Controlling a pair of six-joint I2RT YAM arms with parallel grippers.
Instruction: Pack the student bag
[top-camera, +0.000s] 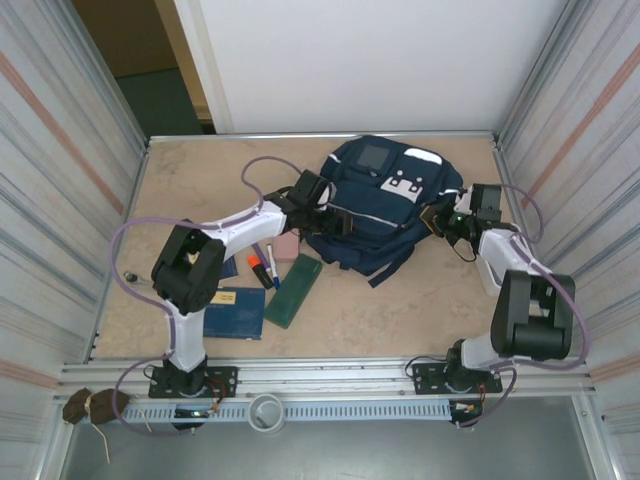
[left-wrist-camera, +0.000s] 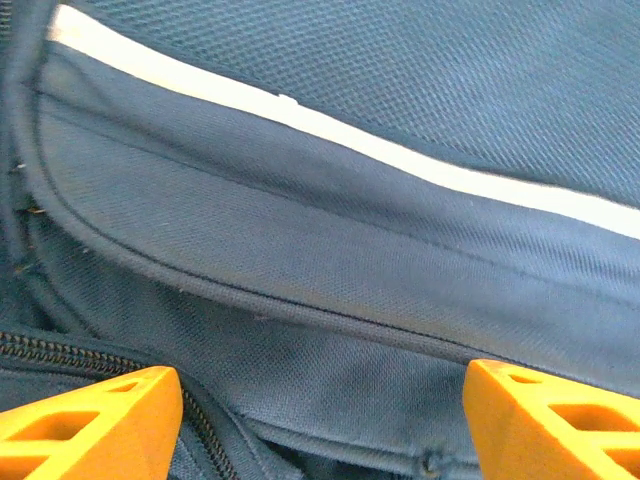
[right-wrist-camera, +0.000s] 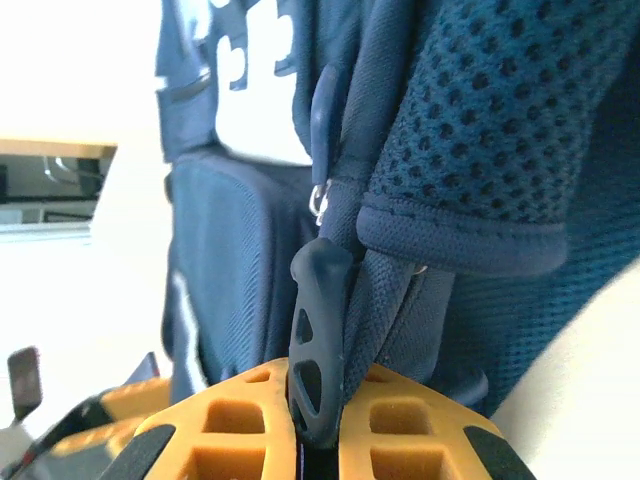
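Two grippers working at student bag (top-camera: 385, 205), lying toward back of table (top-camera: 400, 310); I am seeing left gripper (left-wrist-camera: 320, 420) holding fingers spread, bag's striped fabric lying just ahead between them; right gripper (right-wrist-camera: 318, 440) pinching dark zipper pull (right-wrist-camera: 318, 330) at bag's right side.

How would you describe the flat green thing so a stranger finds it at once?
Start at the navy student bag at the far side of the table. Look in front of its left corner: the flat green thing is the slanted rectangle lying there. It alone is green; the notebook on its left is dark blue, the block beyond it pink.
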